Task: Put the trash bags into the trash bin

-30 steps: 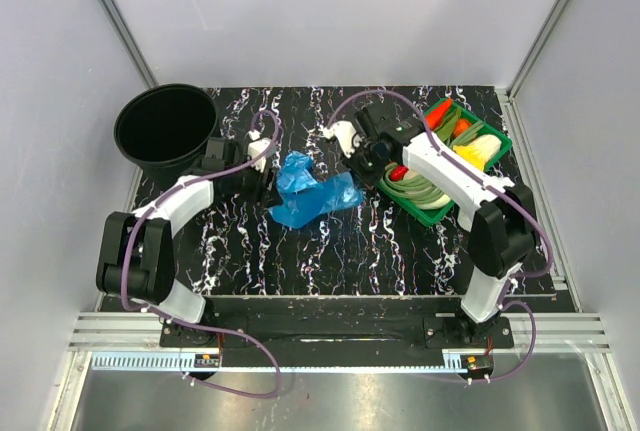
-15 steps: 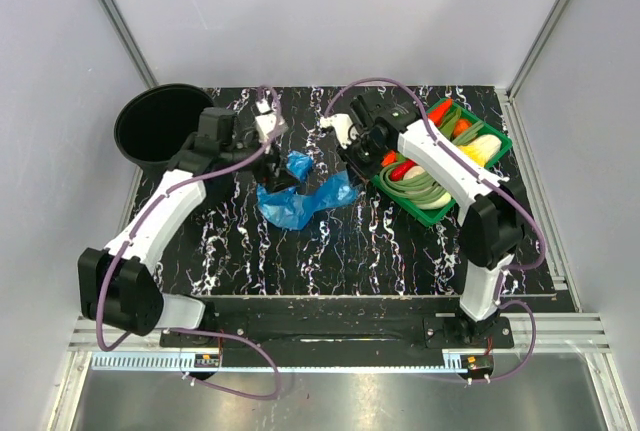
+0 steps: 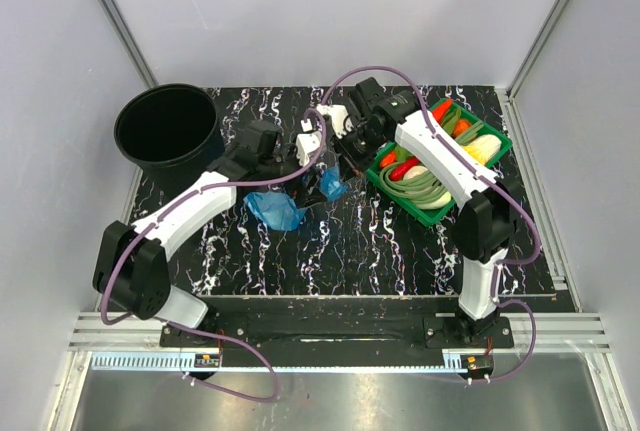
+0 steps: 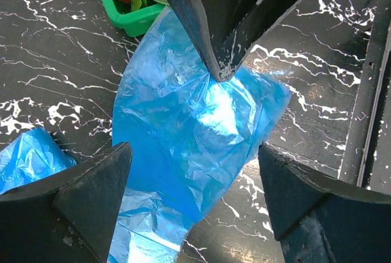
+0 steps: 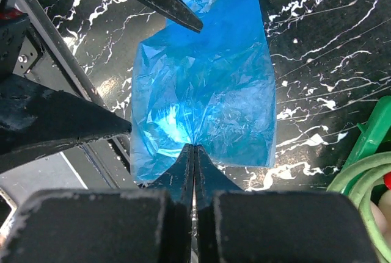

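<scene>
Two grippers meet over the table [image 3: 330,251] ctr, a bit toward 12 o'c in the overhead view. R gripper [image 5: 194,151]: jaws pressed together, pinching the edge of a blue trash bag [image 5: 208,80]. The film spreads from that pinch as a wrinkly sheet above the marble top.

L gripper [image 4: 194,152]: jaws spread wide, one finger on each side of the sheet, nothing clamped. Can't tell if its pads touch the film. In the L wrist view the R fingers [image 4: 226,31] come in from 12 o'c, tips closed on the bag's upper edge.

Blue wad [image 3: 274,209] lies on the table at approx 7 o'c of the L gripper; can't tell if it's joined to the pinched sheet or a separate bag.

Trash bin [image 3: 165,126] stands upright at the table's 10 o'c corner, well apart from the bag, which is outside it. Green tray [image 3: 480,119] w/ veg sits at 2 o'c, beside the R arm.
</scene>
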